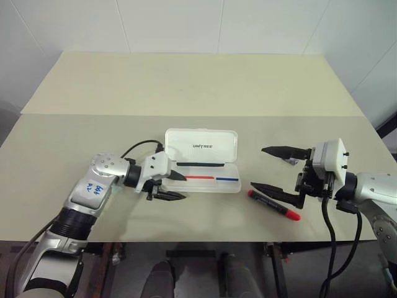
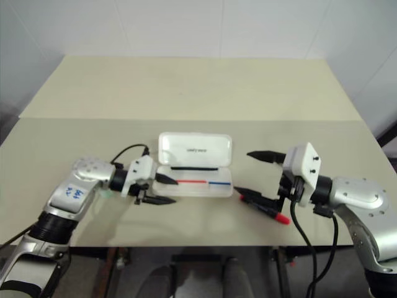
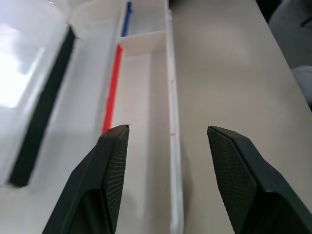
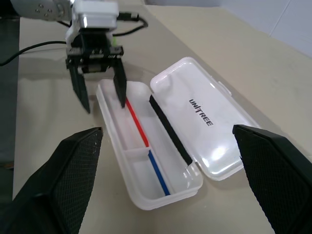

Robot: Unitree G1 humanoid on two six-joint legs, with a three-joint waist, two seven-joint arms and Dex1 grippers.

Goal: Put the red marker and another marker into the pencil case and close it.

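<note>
A smooth beige table (image 1: 186, 87) filled the frame below white walls. At centre the glossy white plastic pencil case (image 1: 202, 160) lay open, its tray bare. My left claw (image 1: 169, 186) straddled its left end, parted and empty. Lower right, my right claw (image 1: 268, 168) gaped wide above the slim red marker (image 1: 273, 205).
</note>
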